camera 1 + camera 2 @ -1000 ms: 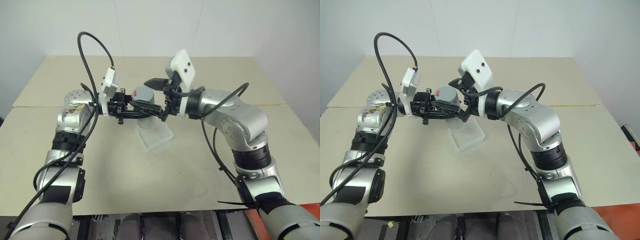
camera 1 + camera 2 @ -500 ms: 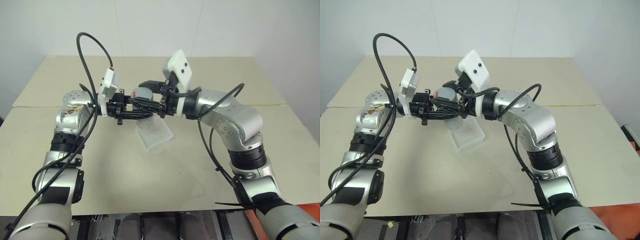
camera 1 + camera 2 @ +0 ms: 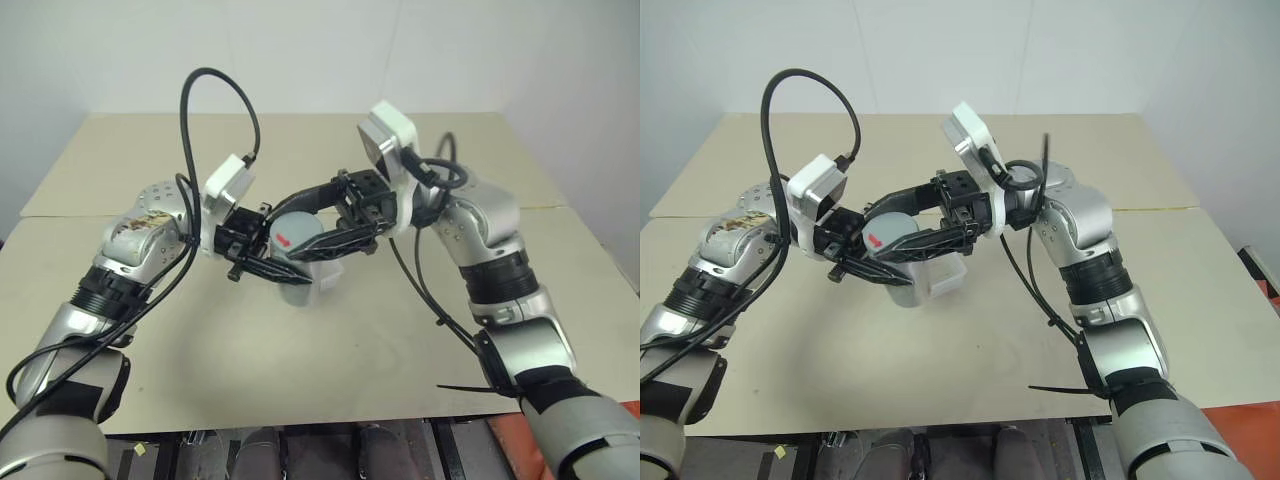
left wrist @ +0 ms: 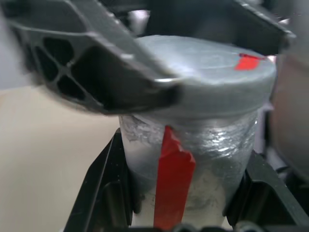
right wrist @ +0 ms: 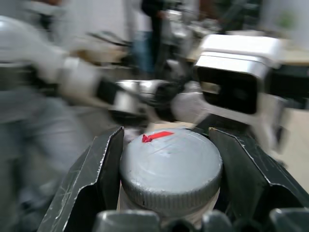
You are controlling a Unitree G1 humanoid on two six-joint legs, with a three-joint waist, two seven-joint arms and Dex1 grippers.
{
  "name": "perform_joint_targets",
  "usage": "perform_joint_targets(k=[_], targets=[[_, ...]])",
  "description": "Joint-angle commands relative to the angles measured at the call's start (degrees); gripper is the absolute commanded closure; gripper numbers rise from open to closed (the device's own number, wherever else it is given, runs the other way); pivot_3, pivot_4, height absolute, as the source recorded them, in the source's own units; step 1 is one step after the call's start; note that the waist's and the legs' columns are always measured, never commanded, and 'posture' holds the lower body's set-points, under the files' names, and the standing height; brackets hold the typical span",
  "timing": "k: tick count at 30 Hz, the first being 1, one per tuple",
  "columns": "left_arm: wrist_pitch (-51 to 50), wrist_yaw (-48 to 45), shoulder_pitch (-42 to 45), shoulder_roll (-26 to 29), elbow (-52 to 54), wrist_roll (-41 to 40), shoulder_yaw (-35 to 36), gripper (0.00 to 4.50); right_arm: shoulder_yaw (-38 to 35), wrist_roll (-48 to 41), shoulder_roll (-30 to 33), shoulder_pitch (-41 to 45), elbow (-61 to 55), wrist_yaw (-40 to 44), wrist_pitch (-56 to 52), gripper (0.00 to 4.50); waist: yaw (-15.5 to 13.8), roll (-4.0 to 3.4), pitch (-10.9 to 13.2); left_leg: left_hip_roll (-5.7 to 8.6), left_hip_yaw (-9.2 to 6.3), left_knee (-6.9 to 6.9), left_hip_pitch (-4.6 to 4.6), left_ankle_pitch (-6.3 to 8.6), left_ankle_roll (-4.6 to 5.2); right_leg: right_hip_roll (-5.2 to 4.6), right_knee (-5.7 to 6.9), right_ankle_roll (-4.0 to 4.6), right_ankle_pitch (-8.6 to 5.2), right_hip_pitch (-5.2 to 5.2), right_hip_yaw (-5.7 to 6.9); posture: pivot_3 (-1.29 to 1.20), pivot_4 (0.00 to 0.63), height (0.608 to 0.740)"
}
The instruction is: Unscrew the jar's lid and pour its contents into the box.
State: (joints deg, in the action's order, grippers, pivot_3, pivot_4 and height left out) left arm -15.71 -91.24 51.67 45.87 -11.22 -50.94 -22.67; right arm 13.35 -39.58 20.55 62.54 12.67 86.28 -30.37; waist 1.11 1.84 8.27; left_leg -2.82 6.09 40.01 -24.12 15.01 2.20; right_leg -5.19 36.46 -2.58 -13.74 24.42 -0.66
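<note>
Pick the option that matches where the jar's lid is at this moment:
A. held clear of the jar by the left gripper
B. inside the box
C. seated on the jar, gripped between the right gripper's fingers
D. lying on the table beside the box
C: the right wrist view shows the lid seated on the jar, with the right gripper shut on its ribbed rim, a finger on either side.
</note>
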Motion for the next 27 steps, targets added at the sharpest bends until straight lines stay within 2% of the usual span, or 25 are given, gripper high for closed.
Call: perform_joint_targets(k=[1, 6, 8, 9, 11, 12, 17, 21, 22, 24, 27], targets=[[0.26, -1.26, -0.04, 5.74, 2.08, -6.56, -0.61, 2.56, 2.76, -5.02, 2.56, 3.03, 4.25, 6.22, 5.57, 1.74, 0.08, -0.02, 0.01, 0.0, -0.03, -0.01, 0.01, -0.01, -0.02, 0.0, 0.03, 0.0, 0.0, 0.02, -0.01, 0.0, 0.15, 0.74], [2.04, -1.26, -0.48, 6.91, 2.04, -7.29, -1.6, 2.56, 6.74, -6.59, 3.26, 4.79, 7.85, 6.22, 9.52, 1.74, -0.32, -0.03, 0.02, 0.02, -0.13, 0.04, -0.01, -0.06, -0.1, -0.02, 0.11, 0.0, -0.01, 0.05, 0.0, 0.0, 0.15, 0.74], [2.44, -1.26, -1.07, 7.48, 1.98, -6.92, -1.3, 2.56, 6.24, -5.8, 3.11, 4.9, 8.88, 6.22, 9.85, 1.01, -0.47, -0.03, 0.02, 0.04, -0.07, 0.07, -0.04, -0.07, -0.11, -0.05, 0.11, 0.0, -0.01, 0.04, 0.03, 0.0, 0.15, 0.74], [2.6, -1.26, -1.16, 7.65, 1.85, -6.71, -1.29, 2.56, 5.9, -5.51, 3.02, 4.97, 9.38, 6.22, 9.89, 0.83, -0.48, -0.02, 0.02, 0.04, -0.01, 0.09, -0.05, -0.08, -0.14, -0.05, 0.11, 0.0, -0.01, 0.04, 0.04, 0.0, 0.15, 0.74], [3.84, -1.26, -1.27, 7.75, 0.66, -4.92, -1.44, 2.56, 3.79, -3.67, 2.38, 4.71, 10.26, 6.16, 10.13, 0.17, -0.47, -0.03, 0.02, 0.04, 0.12, 0.12, -0.07, -0.1, -0.17, -0.06, 0.11, 0.0, -0.01, 0.05, 0.06, 0.0, 0.15, 0.74], [4.32, -1.26, -1.26, 7.78, 0.23, -4.33, -1.56, 2.56, 3.03, -2.92, 2.12, 4.59, 10.47, 6.17, 10.18, 0.04, -0.46, -0.03, 0.02, 0.04, 0.15, 0.12, -0.07, -0.09, -0.16, -0.06, 0.1, 0.0, -0.02, 0.05, 0.06, 0.0, 0.15, 0.74], [4.01, -1.26, -1.98, 7.19, -4.53, 0.09, 2.4, 2.56, -2.82, 0.68, 3.72, -0.76, 3.03, -4.2, 9.32, 0.04, -0.42, -0.02, 0.02, 0.02, 0.18, 0.1, -0.08, -0.17, -0.29, -0.04, 0.12, 0.0, -0.02, 0.08, 0.07, 0.0, 0.15, 0.74], [3.41, 5.88, -3.25, 3.46, -7.07, 7.07, 8.69, 2.56, -7.92, 3.66, 4.48, -7.98, -10.27, -21.37, 5.17, 0.04, -0.57, -0.02, 0.02, 0.02, 0.19, 0.09, -0.11, -0.19, -0.34, -0.07, 0.12, -0.02, -0.03, 0.1, 0.09, 0.0, 0.15, 0.74], [3.16, 6.89, -3.52, 2.65, -7.06, 8.11, 9.81, 2.56, -8.42, 3.81, 4.39, -8.79, -12.12, -23.4, 4.13, 0.04, -0.53, -0.02, 0.02, 0.02, 0.2, 0.1, -0.12, -0.2, -0.34, -0.08, 0.12, -0.02, -0.03, 0.1, 0.08, 0.0, 0.15, 0.74], [2.74, 10.91, -4.04, 0.15, -6.66, 10.33, 12.19, 2.56, -8.47, 5.8, 2.98, -9.99, -17.77, -33.9, -1.6, 0.04, -0.46, -0.02, 0.02, 0.03, 0.21, 0.11, -0.13, -0.21, -0.36, -0.08, 0.12, -0.02, -0.03, 0.1, 0.07, 0.0, 0.15, 0.74], [2.29, 13.03, -4.63, -2.27, -5.86, 12.87, 14.22, 2.56, -8.21, 5.93, 1.44, -11.29, -23.49, -41.17, -6.55, 0.04, -0.32, -0.02, 0.02, 0.01, 0.2, 0.12, -0.12, -0.23, -0.39, -0.06, 0.2, -0.02, -0.03, 0.12, 0.07, 0.0, 0.15, 0.74]])
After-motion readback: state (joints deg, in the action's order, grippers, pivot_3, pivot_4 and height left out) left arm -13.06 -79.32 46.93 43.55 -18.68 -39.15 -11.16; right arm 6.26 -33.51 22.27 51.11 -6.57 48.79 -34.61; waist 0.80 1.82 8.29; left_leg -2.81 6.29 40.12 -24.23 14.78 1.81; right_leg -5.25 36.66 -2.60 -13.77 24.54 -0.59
